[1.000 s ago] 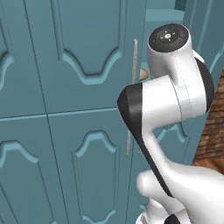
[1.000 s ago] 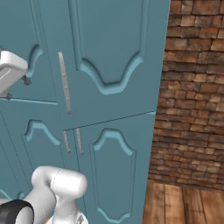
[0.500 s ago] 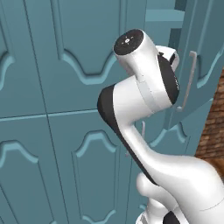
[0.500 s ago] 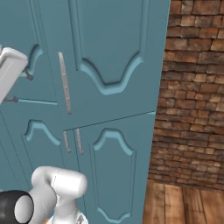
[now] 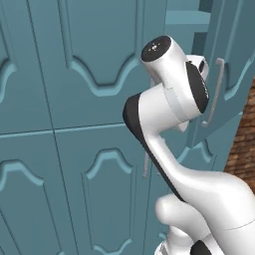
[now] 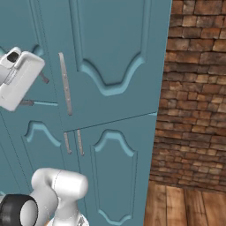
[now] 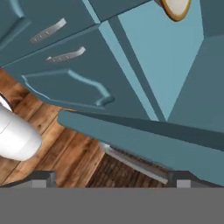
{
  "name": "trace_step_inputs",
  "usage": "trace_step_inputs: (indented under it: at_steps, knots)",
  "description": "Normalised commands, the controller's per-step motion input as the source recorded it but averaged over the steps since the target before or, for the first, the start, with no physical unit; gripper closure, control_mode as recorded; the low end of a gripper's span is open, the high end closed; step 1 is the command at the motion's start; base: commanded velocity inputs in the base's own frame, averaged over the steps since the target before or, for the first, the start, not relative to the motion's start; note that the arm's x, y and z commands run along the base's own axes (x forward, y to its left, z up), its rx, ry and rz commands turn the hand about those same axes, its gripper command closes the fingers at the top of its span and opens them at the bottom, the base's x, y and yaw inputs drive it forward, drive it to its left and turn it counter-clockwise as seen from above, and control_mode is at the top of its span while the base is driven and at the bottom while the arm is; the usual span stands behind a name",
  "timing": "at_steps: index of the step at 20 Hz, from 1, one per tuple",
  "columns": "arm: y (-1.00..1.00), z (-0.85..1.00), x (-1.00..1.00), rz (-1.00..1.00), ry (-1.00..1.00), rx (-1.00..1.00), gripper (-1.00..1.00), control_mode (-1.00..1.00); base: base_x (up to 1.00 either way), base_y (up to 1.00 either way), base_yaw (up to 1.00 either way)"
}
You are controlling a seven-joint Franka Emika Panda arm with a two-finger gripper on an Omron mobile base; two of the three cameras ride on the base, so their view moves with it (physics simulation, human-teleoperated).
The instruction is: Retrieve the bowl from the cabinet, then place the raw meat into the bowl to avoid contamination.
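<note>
Left base view: I see my arm point(image 5: 174, 99) before the cabinet point(image 5: 74, 99), its upper door point(image 5: 229, 74) swung open just as wide as a second ago. Hand view: the gripper point(image 7: 109, 180) is spread wide, empty; the bowl point(image 7: 175, 8) sits on a shelf point(image 7: 162, 57) well beyond it.

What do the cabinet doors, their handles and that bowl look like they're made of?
The cabinet doors look like painted wood: matte teal with raised arched panels. The handles look like brushed metal, silver-grey and slim. The bowl seems to be glazed ceramic, pale tan inside with a brown rim, though that is uncertain.
</note>
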Motion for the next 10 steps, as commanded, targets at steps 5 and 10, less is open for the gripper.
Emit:
trace_step_inputs:
  at_steps: [5,10]
  knots:
    - [-0.10,-0.14,0.39,0.03,0.09,-0.01,-1.00,-1.00,0.00,0.00,0.00]
    - [-0.16,-0.11,0.02,0.00,0.06,0.00,-1.00,-1.00,0.00,0.00,0.00]
